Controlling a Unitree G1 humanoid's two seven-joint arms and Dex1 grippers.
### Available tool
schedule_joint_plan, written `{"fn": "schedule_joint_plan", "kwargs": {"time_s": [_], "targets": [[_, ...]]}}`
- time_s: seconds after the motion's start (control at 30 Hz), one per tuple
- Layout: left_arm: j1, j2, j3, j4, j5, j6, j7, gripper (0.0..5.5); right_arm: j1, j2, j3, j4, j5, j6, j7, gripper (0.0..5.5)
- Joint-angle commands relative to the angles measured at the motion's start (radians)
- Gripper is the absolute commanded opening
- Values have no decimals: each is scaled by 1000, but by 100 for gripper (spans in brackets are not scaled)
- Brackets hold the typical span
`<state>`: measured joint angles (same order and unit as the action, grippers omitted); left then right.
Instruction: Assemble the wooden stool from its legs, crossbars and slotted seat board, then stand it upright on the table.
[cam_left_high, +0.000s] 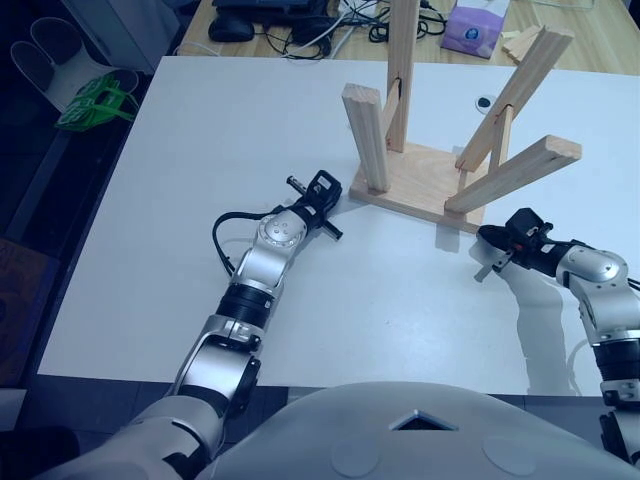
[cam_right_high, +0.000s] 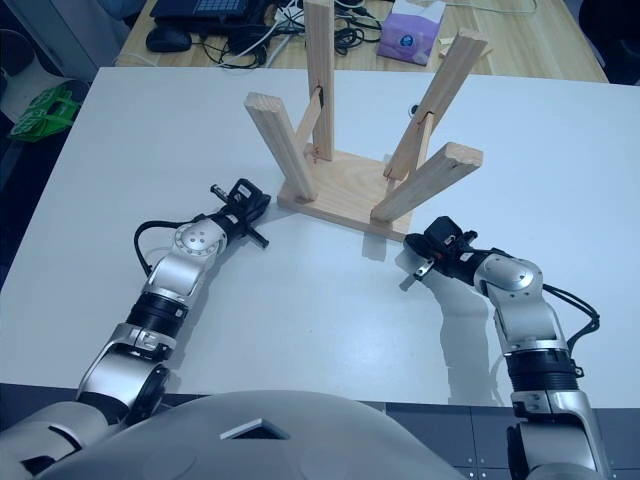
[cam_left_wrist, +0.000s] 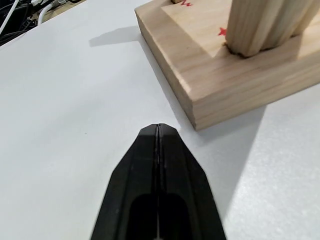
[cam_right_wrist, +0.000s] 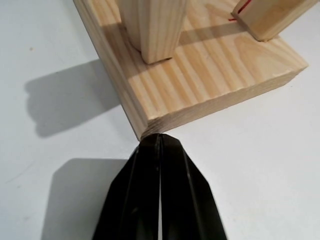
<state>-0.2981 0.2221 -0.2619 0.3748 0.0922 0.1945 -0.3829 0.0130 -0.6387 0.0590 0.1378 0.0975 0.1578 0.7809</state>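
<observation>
Found the stool (cam_left_high: 428, 160) upside down on its seat (cam_left_high: 420, 192), legs (cam_left_high: 366, 135) up, right of centre on the tabletop (cam_left_high: 200, 150), with left pincer (cam_left_wrist: 158, 129) and right pincer (cam_right_wrist: 158, 138) both closed on nothing at the seat's near corners; feared an uneven nudge there might skid or tip it, loosening legs.

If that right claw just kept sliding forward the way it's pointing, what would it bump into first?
Most likely the near corner of the seat board. The shut right gripper points straight at it, with its tip very close to the wood. Whether the two touch is hard to tell.
</observation>
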Motion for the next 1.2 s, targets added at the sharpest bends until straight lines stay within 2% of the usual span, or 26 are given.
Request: {"fn": "schedule_joint_plan", "kwargs": {"time_s": [0.03,0.53,0.93,1.2], "targets": [[17,4,-22,-15,17,31,-27,2,18,0,6,18,-1,19,14,0],[21,-21,-47,-43,36,-25,-30,2,26,17,16,9,9,-2,7,0],[115,-19,-109,-198,-4,-44,-153,2,49,-2,-17,-62,62,-11,60,0],[197,26,-124,-346,-51,0,-250,2,111,-56,-51,-181,132,7,159,0]]}}
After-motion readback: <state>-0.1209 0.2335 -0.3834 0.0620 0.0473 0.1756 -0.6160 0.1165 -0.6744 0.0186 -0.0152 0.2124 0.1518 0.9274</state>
